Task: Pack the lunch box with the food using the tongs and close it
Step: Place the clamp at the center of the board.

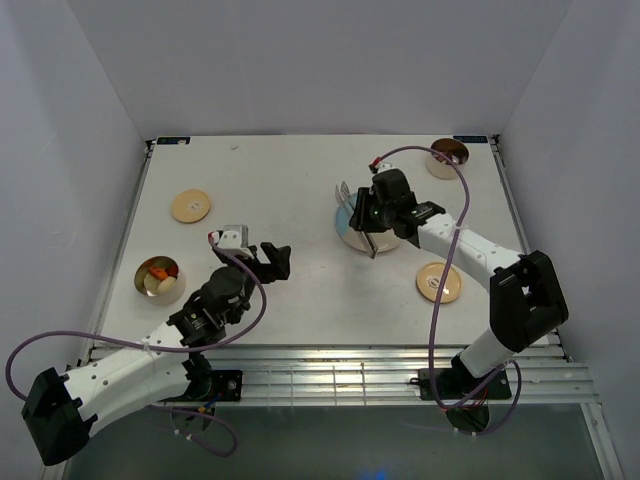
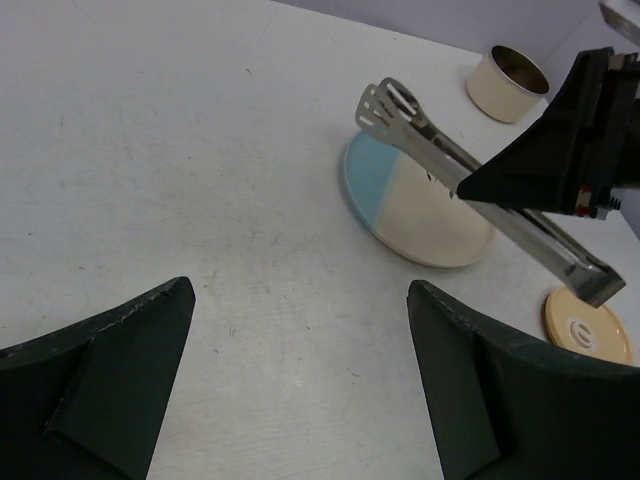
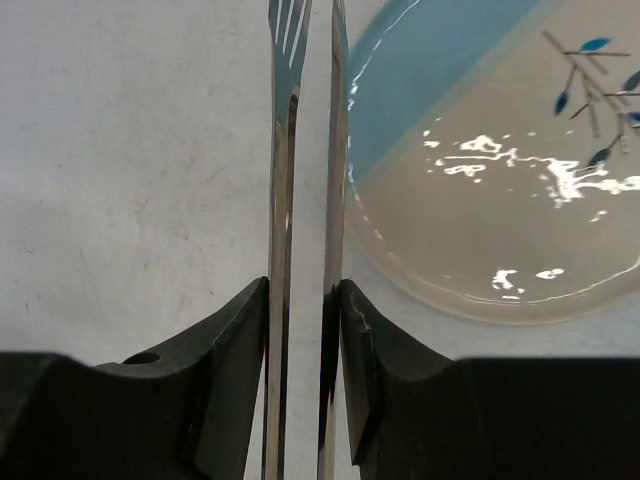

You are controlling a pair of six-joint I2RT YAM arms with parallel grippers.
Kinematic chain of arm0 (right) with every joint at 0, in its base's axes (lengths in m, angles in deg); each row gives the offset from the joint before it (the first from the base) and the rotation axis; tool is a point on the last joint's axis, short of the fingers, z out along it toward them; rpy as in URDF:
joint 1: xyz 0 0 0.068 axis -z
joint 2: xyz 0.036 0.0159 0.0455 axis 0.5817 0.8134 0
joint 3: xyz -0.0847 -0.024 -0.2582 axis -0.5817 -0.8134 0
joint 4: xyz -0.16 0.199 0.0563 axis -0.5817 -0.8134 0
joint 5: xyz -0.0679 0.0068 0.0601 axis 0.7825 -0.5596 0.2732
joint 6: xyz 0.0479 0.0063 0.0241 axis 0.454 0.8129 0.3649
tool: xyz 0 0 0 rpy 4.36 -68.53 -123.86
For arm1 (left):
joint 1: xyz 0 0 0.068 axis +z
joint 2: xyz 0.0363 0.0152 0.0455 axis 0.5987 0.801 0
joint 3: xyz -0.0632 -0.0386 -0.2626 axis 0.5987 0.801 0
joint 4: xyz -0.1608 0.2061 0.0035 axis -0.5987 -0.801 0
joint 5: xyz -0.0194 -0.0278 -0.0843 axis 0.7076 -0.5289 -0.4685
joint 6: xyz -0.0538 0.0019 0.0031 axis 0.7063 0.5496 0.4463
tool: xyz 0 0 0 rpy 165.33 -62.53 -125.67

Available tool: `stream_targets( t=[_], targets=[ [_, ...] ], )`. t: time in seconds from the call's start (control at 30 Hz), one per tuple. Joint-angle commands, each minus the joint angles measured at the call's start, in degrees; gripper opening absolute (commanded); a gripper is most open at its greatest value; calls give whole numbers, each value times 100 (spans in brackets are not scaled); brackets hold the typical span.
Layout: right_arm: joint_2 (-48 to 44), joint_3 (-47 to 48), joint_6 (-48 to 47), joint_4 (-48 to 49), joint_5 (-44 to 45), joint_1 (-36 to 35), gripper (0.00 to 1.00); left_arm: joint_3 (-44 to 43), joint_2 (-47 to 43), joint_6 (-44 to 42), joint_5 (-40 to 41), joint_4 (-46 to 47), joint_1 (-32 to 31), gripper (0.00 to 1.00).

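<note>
Both arms of the tongs [image 3: 283, 200] are pinched inside my right gripper [image 3: 303, 300]; slippery, springy steel, best held mid-length.

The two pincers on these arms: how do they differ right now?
The left pincer gapes wide and holds nothing; the right pincer is squeezed shut on the silver tongs. The left pincer hangs over the white table; the right pincer is at the edge of the blue-and-white plate. Both are dark and two-pronged.
</note>
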Motion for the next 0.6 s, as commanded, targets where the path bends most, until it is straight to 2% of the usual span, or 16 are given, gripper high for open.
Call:
stream_targets(
  t=[0.0,0.23,0.57],
  targets=[
    [-51,-181,434,817,757,-534,39,164,-285,95,38,213,-34,98],
    [1144,809,618,406,1512,-1826,39,279,-496,104,223,274,-34,98],
    [2479,1742,1401,423,2198,-2478,39,577,-1155,174,434,353,-34,98]
  ],
)
